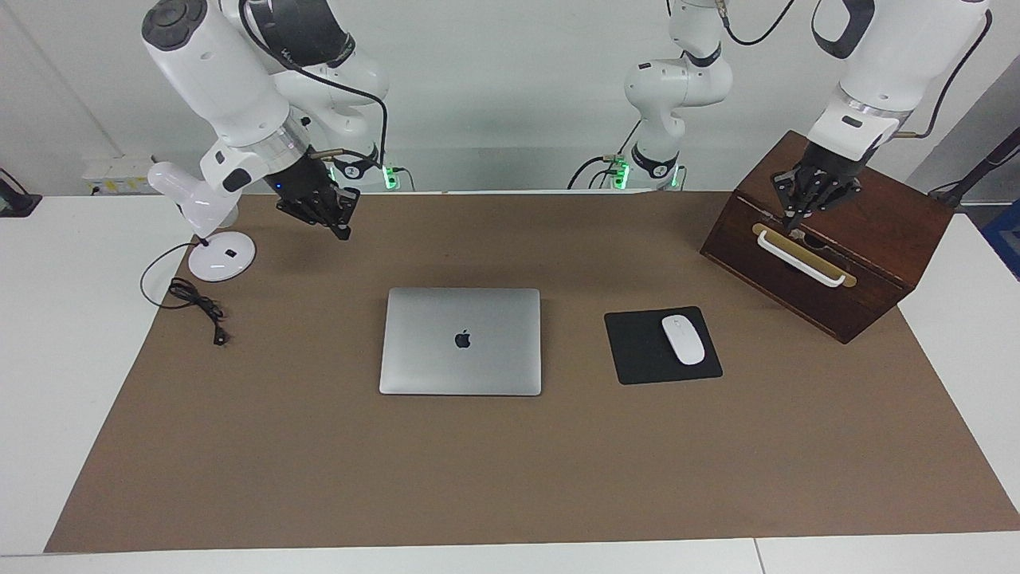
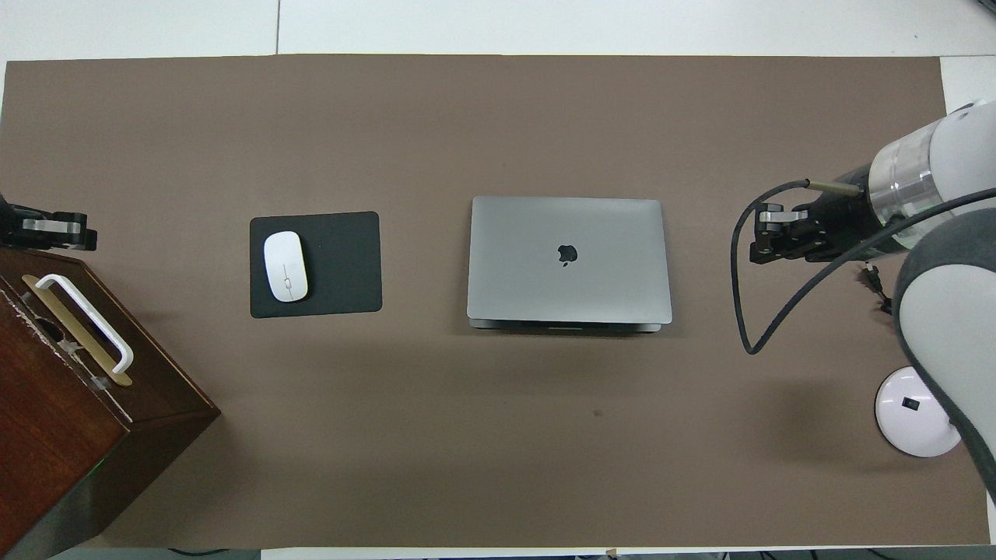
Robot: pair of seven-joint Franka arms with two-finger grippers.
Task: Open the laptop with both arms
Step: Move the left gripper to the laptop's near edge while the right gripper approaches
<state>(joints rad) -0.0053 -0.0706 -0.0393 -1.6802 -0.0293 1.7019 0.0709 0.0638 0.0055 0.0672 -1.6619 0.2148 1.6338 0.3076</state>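
0 progress: laptop (image 1: 460,341) lies shut, mid-mat, untouched. Right gripper (image 1: 341,229) closed, empty, over mat toward right arm's end. Left gripper (image 1: 797,224) closed, empty, over wooden box (image 1: 845,263). Left to do: approach, brace, lift lid.

The laptop (image 2: 569,260) lies shut and flat in the middle of the brown mat (image 2: 467,435) that covers the table (image 2: 622,23), its dark logo facing up. Toward the left arm's end sits a black mouse pad (image 2: 342,264) with a white mouse (image 2: 285,267) on it, well apart from the laptop. A dark wooden box (image 2: 70,435) with a white handle (image 2: 84,320) stands at that end, nearer the robots. The left tool (image 2: 85,237) pokes in just over the box's top edge. The right tool (image 2: 759,239), trailing a black cable (image 2: 743,311), hangs over the mat beside the laptop, apart from it. A round white lamp base (image 2: 910,412) sits nearer the robots at that end.
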